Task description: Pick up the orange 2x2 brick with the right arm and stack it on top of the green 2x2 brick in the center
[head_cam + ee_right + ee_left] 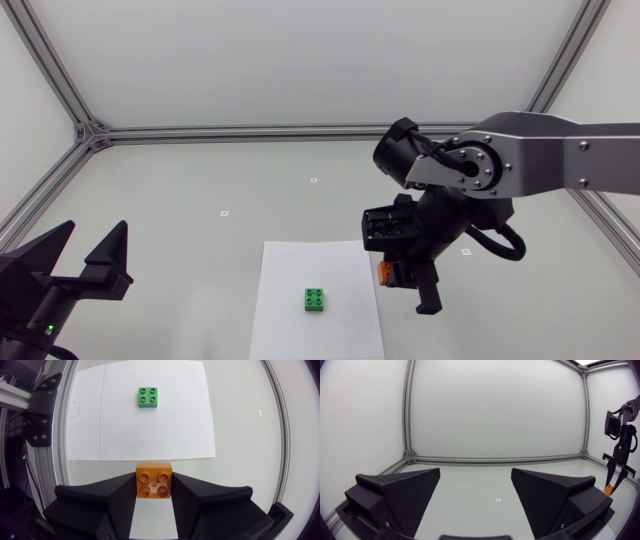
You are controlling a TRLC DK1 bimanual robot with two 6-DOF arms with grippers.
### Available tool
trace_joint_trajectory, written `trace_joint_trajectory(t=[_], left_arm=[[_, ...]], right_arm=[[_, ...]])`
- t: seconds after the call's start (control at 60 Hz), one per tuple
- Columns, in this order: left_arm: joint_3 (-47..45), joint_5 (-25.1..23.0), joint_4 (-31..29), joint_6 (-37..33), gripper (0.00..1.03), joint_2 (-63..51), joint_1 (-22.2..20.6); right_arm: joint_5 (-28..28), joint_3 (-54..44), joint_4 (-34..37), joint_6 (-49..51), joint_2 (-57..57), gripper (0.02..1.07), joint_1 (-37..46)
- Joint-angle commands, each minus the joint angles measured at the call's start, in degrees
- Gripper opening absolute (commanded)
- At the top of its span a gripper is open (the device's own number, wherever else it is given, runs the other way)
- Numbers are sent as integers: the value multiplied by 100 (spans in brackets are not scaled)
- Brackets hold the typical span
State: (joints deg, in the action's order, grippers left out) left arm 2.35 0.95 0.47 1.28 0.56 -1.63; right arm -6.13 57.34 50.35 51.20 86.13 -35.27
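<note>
Orange 2x2 plastic brick (154, 480) gripped between both fingers of right matte black pincer (406, 288), at right edge of white paper sheet (290, 270) on table (200, 180). Green 2x2 plastic brick (316, 300) studs-up on sheet, left of orange brick, apart. Left black pincer (96, 232) spread wide, near left, well apart from both.

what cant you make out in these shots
- Orange brick, head view: mostly covered by the right pincer; only a sliver shows.
- Orange brick, left wrist view: too small and far to tell whether it clears the table.
- Green brick: absent from the left wrist view.
- White sheet, head view: near edge cut off by the frame.
</note>
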Motion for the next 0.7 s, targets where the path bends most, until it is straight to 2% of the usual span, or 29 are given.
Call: trace_joint_trajectory(t=[0.0, 0.383, 0.683], left_arm=[[-235, -16, -65, -31, 99, 23, -4], [-235, -16, -65, -31, 99, 23, -4], [-235, -16, -65, -31, 99, 23, -4]], right_arm=[[7, 155, -78, -471, 282, 30, -314], [24, 796, -508, -1402, 1108, 30, -1219], [95, 989, -921, -1578, 1925, 30, -1527]])
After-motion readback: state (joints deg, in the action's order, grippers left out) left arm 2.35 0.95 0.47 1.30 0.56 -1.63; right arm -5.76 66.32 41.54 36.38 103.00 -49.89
